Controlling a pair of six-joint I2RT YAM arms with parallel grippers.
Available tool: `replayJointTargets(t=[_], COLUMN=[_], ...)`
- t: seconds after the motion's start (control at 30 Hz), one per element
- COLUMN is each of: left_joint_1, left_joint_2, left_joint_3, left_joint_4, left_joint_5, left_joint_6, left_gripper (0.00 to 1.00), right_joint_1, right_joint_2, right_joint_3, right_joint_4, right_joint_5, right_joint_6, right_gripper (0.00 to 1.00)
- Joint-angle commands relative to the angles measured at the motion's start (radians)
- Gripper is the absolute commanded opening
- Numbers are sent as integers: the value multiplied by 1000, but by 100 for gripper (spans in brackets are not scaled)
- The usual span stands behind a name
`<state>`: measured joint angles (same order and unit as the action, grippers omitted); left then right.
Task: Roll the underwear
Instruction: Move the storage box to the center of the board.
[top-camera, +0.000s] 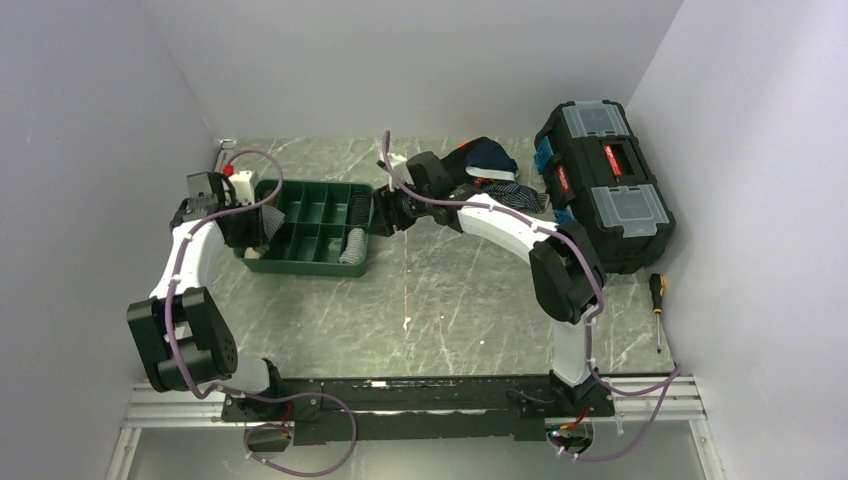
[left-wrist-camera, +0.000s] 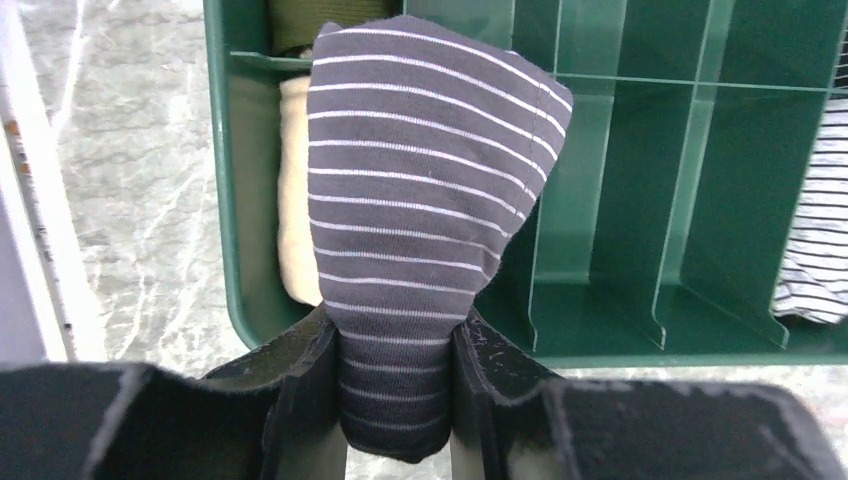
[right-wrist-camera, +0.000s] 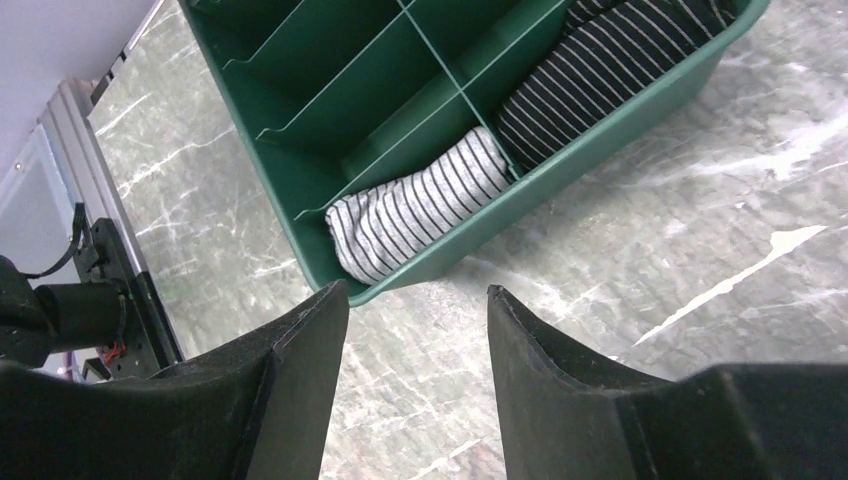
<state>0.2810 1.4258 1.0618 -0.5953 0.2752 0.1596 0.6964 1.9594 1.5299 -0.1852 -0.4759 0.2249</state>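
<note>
The underwear (right-wrist-camera: 420, 205) is a pale roll with fine dark stripes. It lies in the near right compartment of the green divided tray (right-wrist-camera: 610, 135), and also shows in the top view (top-camera: 352, 245) and at the right edge of the left wrist view (left-wrist-camera: 815, 230). My left gripper (left-wrist-camera: 395, 350) is shut on a rolled grey white-striped garment (left-wrist-camera: 420, 180) and holds it over the tray's left end (left-wrist-camera: 225, 200). My right gripper (right-wrist-camera: 418, 300) is open and empty above the table, just off the tray's near right corner.
The tray (top-camera: 310, 265) also holds a dark striped roll (right-wrist-camera: 600, 70), a cream roll (left-wrist-camera: 295, 200) and an olive one (left-wrist-camera: 320, 20). A heap of dark garments (top-camera: 490, 160) lies at the back right beside a black toolbox (top-camera: 605, 185). A screwdriver (top-camera: 657, 300) lies at the right.
</note>
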Motion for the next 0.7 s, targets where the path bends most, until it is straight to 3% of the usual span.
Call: replayJointTargets(t=[0.0,0.3,0.67], left_joint_1=[-63,-213,-232], left_joint_2=[-43,-27,23], left_joint_3=[6,-26,-31], left_joint_4=[46,70,78], left_joint_5=[-167,-417,-475], left_joint_6=[-4,51,77], left_gripper=[0,0,0], right_joint_1=[-14,-33,-47], right_joint_2=[-63,-75,-98], right_joint_3=[-10,-49,-81], right_joint_4=[35,64,86], right_joint_5=[-11,-41,-57], right_joint_6=[-19,0,5], right_gripper=[56,56,57])
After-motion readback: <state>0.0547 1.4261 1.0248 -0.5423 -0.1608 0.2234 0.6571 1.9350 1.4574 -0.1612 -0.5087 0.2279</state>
